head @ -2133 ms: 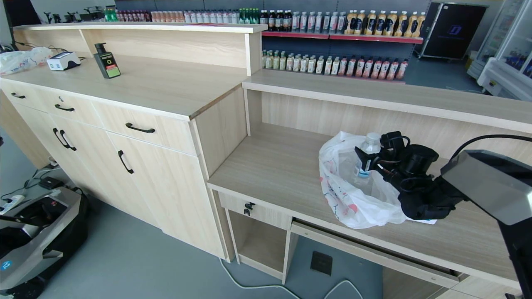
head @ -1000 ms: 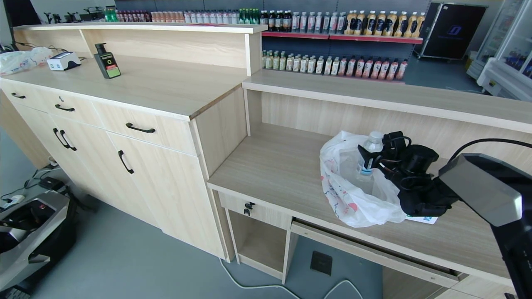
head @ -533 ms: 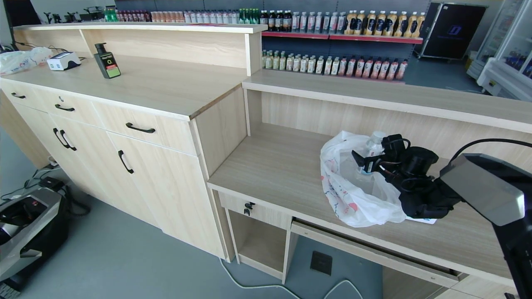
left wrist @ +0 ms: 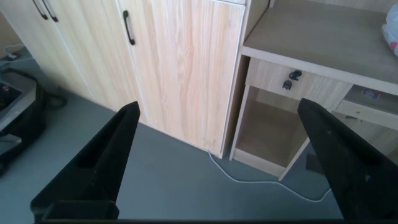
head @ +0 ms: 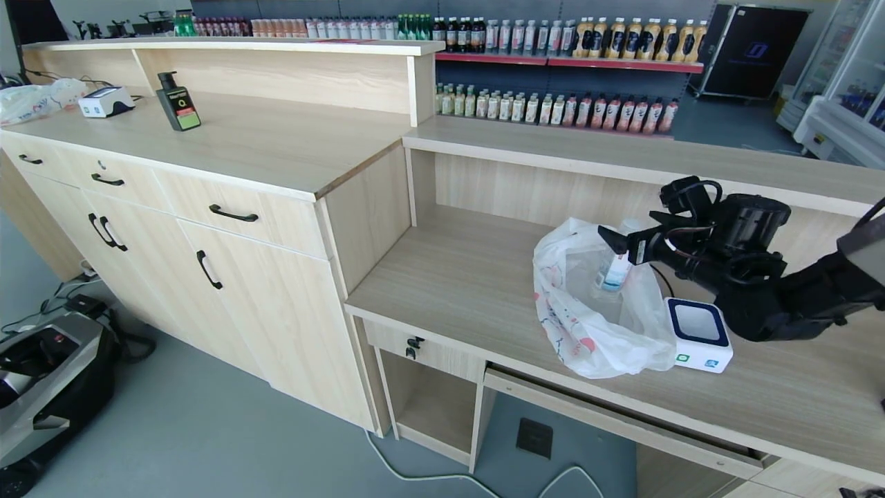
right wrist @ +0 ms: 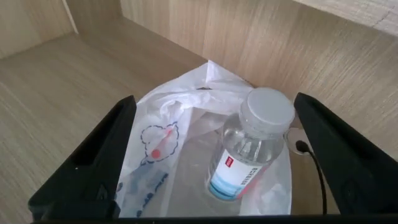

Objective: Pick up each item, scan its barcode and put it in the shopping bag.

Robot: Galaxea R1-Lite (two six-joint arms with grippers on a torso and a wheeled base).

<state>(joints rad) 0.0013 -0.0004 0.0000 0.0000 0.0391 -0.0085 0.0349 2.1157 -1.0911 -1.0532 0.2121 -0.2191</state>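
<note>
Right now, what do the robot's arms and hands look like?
The left hand and right hand are matte black, each with two broad wedge-shaped fingers. The right arm is black by the wrist, with a thick cylindrical joint and looping black cables, and behind it a grey angular link.

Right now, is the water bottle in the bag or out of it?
In. The bottle stands inside the open shopping bag, with the bag's white plastic around its lower part.

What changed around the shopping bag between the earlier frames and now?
The right gripper opened, let go of the water bottle and drew up and back from the shopping bag, uncovering the scanner. The bottle stays standing in the bag, which has not moved.
</note>
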